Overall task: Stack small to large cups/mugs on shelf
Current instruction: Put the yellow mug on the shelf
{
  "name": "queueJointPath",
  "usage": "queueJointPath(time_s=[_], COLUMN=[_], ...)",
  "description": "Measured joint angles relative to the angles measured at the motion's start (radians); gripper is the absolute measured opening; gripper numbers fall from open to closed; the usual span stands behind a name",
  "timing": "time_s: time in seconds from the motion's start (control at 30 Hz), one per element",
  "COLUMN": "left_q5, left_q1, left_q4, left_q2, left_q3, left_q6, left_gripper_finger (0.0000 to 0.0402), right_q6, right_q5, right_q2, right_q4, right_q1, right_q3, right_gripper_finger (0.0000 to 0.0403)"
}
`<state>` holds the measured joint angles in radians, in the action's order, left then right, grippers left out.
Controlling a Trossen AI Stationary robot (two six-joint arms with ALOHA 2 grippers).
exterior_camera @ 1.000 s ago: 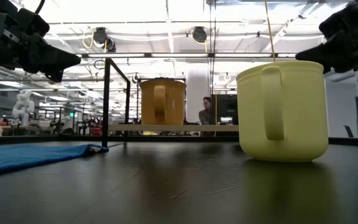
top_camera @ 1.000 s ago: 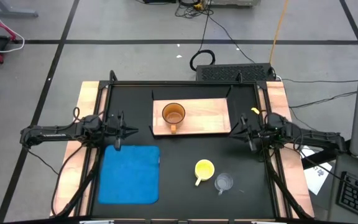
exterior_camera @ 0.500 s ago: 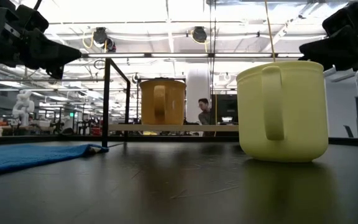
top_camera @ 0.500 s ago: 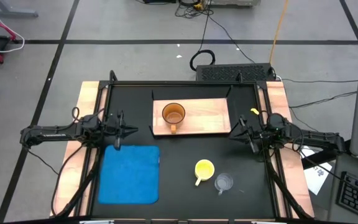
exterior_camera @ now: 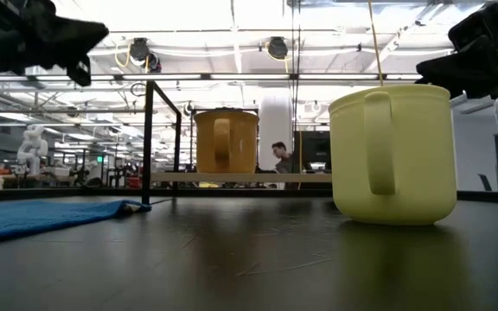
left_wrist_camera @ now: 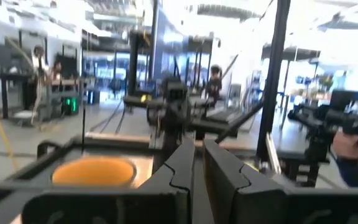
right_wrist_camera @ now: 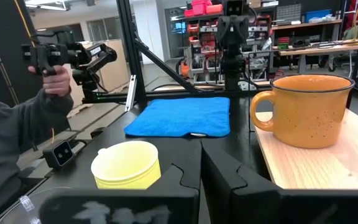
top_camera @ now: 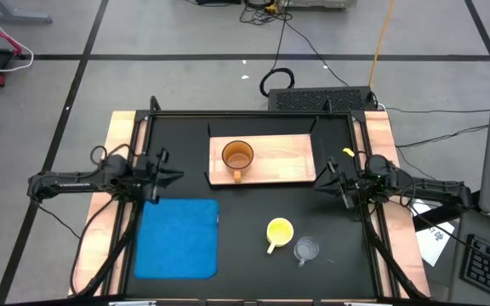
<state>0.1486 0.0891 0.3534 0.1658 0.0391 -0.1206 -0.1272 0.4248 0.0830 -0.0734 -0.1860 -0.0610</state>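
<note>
The orange-brown mug [top_camera: 237,157] stands upright on the left part of the light wooden shelf [top_camera: 287,161] at the table's far middle, its handle toward the near edge. The yellow mug [top_camera: 279,231] and the clear glass cup [top_camera: 307,249] stand side by side on the black table top, near right. My left gripper [top_camera: 179,176] hovers shut, left of the shelf and above the table, its tip raised [exterior_camera: 93,39]. My right gripper [top_camera: 317,185] hovers shut at the shelf's right end, pointing level toward the table's middle. Neither holds anything.
A blue mat [top_camera: 177,238] lies flat on the near left of the table. Black frame posts [exterior_camera: 148,142] rise around the table's near side. A person's hand with a handheld device [right_wrist_camera: 48,68] shows beyond the table in the right wrist view.
My left gripper has tipped its tip upward and risen a little, still shut and holding nothing. The mugs and the glass cup have stayed in place.
</note>
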Motion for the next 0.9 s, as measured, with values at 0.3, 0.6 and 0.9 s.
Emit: queueJointPath(time_s=[0.3,0.6,0.9], left_q5=[-0.037,0.033,0.013], left_q1=[0.000,-0.054,-0.132], left_q4=[-0.034,-0.065,-0.011], left_q2=[0.044,0.374,0.688], left_q3=[0.061,0.270,0.514], left_q6=[-0.017,0.025,0.078], left_gripper_finger=[0.0033,0.0033,0.0033], right_q6=[-0.002,0.004,0.004], right_q5=[0.001,0.001,0.001], right_q2=[0.000,0.000,0.000], right_q4=[0.004,0.006,0.010], right_q1=[0.000,0.000,0.000], right_q3=[0.000,0.001,0.001], right_gripper_finger=[0.0000,0.0000,0.0000])
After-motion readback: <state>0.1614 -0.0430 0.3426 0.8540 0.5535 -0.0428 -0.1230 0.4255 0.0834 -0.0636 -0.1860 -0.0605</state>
